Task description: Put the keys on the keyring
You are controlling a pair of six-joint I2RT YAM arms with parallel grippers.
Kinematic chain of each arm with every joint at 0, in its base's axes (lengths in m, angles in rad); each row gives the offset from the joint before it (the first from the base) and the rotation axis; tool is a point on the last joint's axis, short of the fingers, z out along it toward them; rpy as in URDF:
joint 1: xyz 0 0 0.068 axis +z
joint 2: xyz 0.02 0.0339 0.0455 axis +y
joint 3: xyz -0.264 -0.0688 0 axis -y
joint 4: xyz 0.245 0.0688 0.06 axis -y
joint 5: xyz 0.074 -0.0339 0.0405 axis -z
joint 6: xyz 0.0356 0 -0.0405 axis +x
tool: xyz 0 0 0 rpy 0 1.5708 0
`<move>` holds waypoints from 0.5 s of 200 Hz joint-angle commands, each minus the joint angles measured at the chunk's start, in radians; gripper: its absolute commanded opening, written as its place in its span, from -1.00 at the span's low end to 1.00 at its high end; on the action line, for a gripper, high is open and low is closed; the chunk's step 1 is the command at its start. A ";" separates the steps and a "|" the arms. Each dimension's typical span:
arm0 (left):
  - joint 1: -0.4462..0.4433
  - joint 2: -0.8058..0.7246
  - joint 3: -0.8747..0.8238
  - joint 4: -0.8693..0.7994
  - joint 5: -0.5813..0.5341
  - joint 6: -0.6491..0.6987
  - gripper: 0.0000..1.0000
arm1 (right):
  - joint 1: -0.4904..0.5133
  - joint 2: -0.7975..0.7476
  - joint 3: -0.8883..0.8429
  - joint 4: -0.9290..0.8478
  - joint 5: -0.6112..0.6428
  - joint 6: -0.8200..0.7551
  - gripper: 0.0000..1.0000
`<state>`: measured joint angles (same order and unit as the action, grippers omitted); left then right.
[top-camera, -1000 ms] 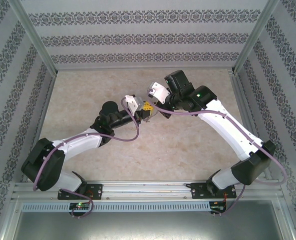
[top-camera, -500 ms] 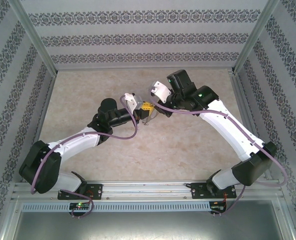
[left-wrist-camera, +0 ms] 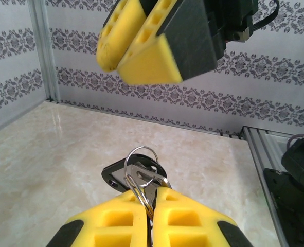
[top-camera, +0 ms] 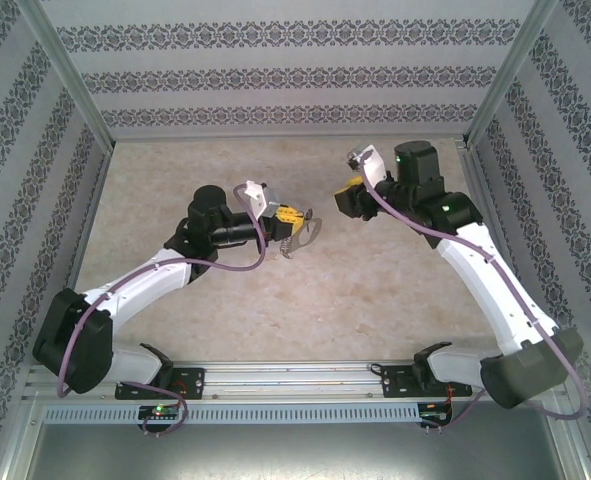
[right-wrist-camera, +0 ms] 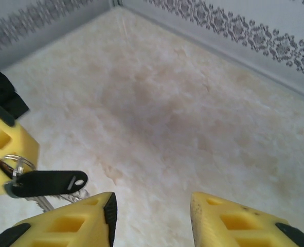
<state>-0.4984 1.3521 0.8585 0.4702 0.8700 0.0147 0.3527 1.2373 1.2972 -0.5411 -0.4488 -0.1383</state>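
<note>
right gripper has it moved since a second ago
Yes: the right gripper has drawn back rightward, away from the left gripper holding the keyring, toward the right frame post.

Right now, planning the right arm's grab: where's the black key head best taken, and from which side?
Probably its free end by the small hole, coming from opposite the left gripper: the black key head juts out sideways, clear, while its ring end is pinched there.
</note>
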 commanded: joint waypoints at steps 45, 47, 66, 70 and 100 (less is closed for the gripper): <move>0.066 0.026 0.110 -0.077 0.212 -0.061 -1.00 | -0.035 -0.078 -0.216 0.389 -0.293 0.208 -0.04; 0.069 0.028 0.112 -0.079 0.217 -0.064 -1.00 | -0.035 -0.079 -0.224 0.403 -0.298 0.214 -0.03; 0.089 0.046 0.130 -0.087 0.257 -0.081 -1.00 | -0.036 -0.090 -0.277 0.512 -0.363 0.257 -0.02; 0.092 0.049 0.134 -0.089 0.264 -0.084 -1.00 | -0.036 -0.088 -0.283 0.525 -0.374 0.262 -0.01; 0.099 0.079 0.163 -0.103 0.298 -0.098 -1.00 | -0.038 -0.054 -0.281 0.569 -0.484 0.263 0.02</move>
<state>-0.4103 1.4120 0.9733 0.3851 1.0885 -0.0544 0.3286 1.1732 1.0138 -0.1074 -0.7822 0.0895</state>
